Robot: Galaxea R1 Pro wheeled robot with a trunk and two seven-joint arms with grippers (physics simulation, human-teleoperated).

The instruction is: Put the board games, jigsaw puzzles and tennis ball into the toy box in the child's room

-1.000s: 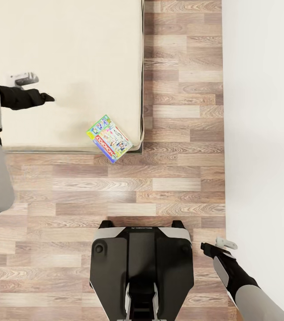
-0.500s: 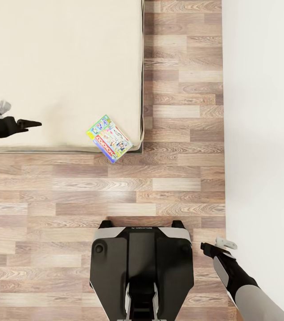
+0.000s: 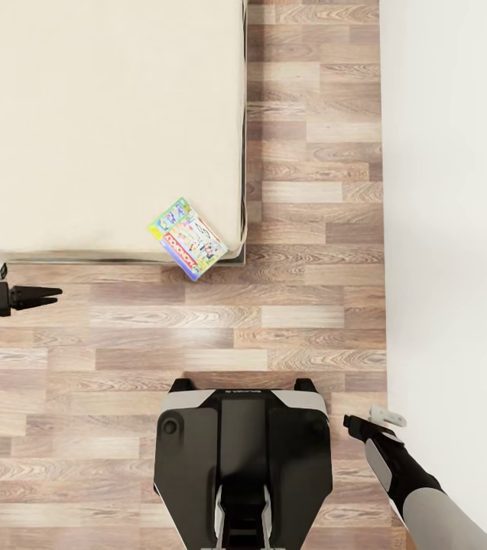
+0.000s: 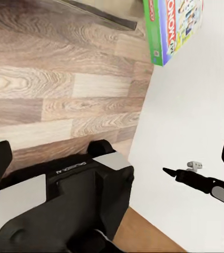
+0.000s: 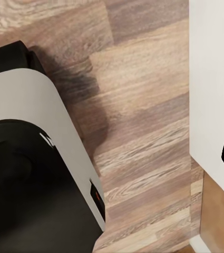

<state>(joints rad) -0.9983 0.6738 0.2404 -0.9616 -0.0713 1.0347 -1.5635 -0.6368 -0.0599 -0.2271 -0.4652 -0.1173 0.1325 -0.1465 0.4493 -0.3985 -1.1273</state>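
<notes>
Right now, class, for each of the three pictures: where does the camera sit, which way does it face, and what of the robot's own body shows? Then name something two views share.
Head view: high on the robot, facing straight down at the bed, board game and floor; shows the base, left claw, right claw.
Left wrist view: on the left arm, facing over the floor toward base, board game, right claw.
Right wrist view: on the right arm, facing down at floor, base.
Shared: head and left wrist views both show the board game.

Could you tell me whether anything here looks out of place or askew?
Yes: the flat, brightly printed board game box lies askew at the cream bed's near corner, one corner poking past the edge over the wood-plank floor.
</notes>
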